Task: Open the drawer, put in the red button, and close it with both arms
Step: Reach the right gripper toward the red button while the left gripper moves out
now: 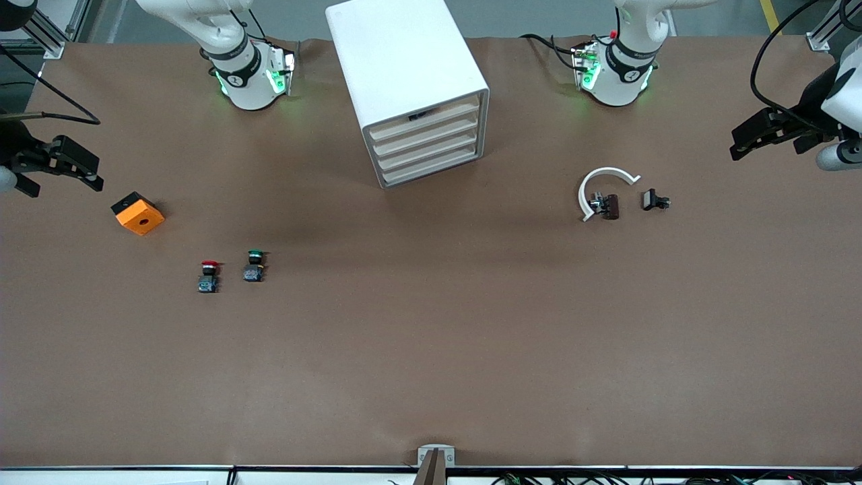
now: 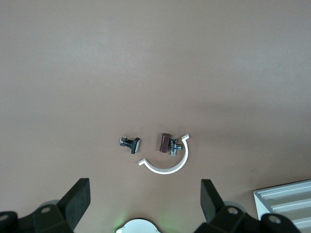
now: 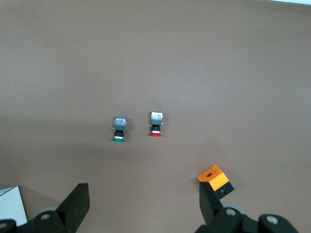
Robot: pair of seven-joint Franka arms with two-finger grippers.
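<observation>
Step in hand: none begun; opening of drawer (image 1: 426,137) judged first. All four fronts of white cabinet (image 1: 404,60) flush; target second from top, facing roughly 5 o'clock in front view.

Next move, as judged: one gripper to drawer front, fingertips hooked on its edge, straight pull along tray's own axis; cabinet light-looking, so likely to slide unless braced.

Red button (image 1: 209,276): on table toward right arm's end, lying on its side, red cap toward 12 o'clock in front view. Green-capped twin (image 1: 254,265) just beside it at 3 o'clock, apart. Orange block (image 1: 138,213) at about 10 o'clock of red button, farther from front camera.

Left gripper (image 1: 768,135): high over table near white clip, fingers spread wide, holding nothing, touching nothing. White curved clip (image 1: 601,186), brown part (image 1: 609,206), small black part (image 1: 654,200) below it in left wrist view.

Right gripper (image 1: 64,165): high over table near orange block, fingers wide apart, empty.
</observation>
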